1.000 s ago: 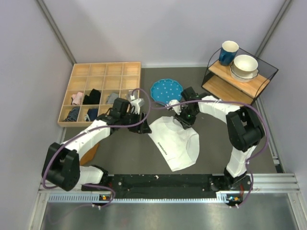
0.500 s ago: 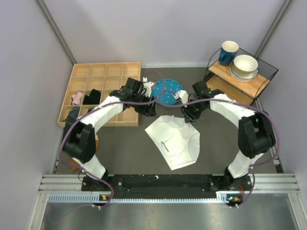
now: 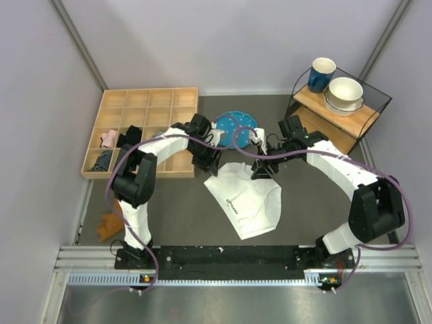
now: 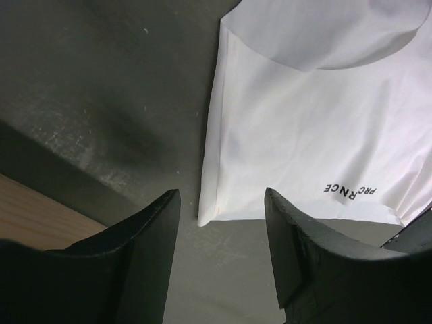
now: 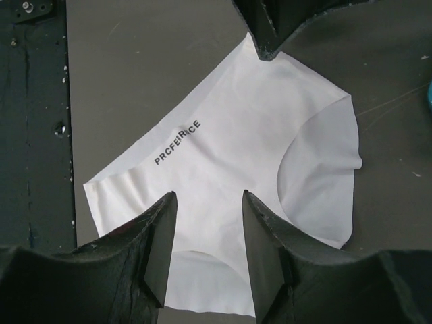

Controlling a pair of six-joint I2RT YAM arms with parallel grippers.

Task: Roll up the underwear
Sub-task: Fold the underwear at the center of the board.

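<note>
Plainly, underwear (image 5: 256,121) lettered roughly "PRCFEIRICE"; left end effector (image 4: 221,197) and right end effector (image 5: 207,197) both released, empty.

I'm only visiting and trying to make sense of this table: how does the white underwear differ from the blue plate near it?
The underwear is white with dark lettering, while the blue plate is speckled with small pale dots. The underwear is clearly larger than the plate. The underwear is cloth spread flat with an uneven outline, while the plate is round and looks rigid. Both lie on the dark table.
</note>
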